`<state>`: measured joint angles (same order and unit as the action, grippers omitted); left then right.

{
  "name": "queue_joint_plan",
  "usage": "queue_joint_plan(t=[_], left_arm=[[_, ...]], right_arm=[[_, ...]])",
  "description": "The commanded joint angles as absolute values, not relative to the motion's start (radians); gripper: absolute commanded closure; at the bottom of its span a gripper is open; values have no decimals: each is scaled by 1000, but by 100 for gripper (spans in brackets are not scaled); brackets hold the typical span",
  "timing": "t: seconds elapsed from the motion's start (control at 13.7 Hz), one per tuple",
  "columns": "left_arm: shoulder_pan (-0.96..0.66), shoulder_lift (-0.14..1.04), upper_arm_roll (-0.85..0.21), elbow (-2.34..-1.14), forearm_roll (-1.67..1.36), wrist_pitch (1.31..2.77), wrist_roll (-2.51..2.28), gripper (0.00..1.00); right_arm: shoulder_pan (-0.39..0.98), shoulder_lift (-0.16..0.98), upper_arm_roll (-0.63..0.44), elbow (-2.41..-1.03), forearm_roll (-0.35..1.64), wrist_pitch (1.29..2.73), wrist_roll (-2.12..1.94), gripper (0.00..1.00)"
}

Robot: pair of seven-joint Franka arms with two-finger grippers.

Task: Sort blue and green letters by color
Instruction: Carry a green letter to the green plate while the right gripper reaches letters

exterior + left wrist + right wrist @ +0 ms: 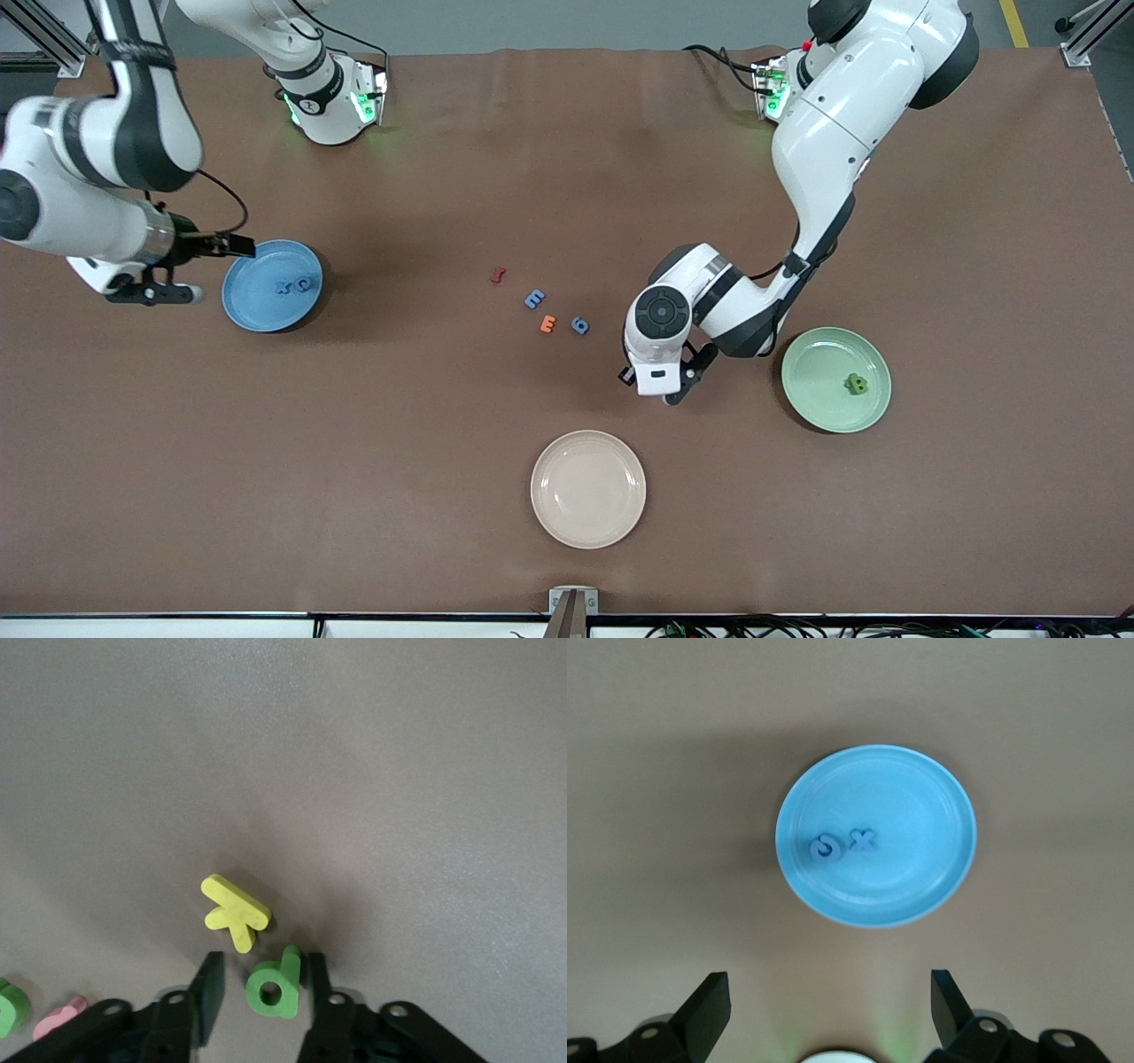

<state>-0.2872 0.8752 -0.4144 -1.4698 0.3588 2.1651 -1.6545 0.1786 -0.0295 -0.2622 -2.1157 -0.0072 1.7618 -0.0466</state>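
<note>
Sorting was approx half done: blue plate (pixel 244 306) held G+X, green plate (pixel 811 399) held B, blue E (pixel 534 299) + 6 (pixel 579 325) lay on worktop, left pincer (pixel 259 1001) straddled green P (pixel 274 984), grip unclear, w/ right pincer (pixel 830 1005) apart over worktop beside blue plate.

The left gripper (pixel 259 992) reaches down to the brown table (pixel 399 771), its fingers (pixel 209 992) bracketing a green letter P (pixel 275 985), with a yellow K (pixel 234 913) just beside it and a pink character (pixel 58 1017) nearby.
</note>
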Motion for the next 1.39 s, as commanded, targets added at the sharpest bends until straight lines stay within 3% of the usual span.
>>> queue_joint_plan(t=[0.0, 0.15, 0.73, 1.1, 1.31], left_arm=[[-295, 874, -413, -1470, 348, 2163, -1667, 83], [-295, 867, -413, -1470, 348, 2161, -1661, 98], [-194, 717, -420, -1466, 350, 2068, -1519, 100], [-57, 681, -420, -1465, 350, 2051, -1272, 100], [24, 683, -419, -1470, 354, 2019, -1136, 100]], right_arm=[[147, -35, -249, -2011, 11, 1656, -81, 0], [144, -28, -247, -1949, -8, 1644, -84, 0], [156, -23, -241, -1943, 34, 1632, 56, 0], [366, -43, -239, -1940, 64, 1646, 568, 0], [535, -35, -239, -1950, 92, 1747, 1023, 0]])
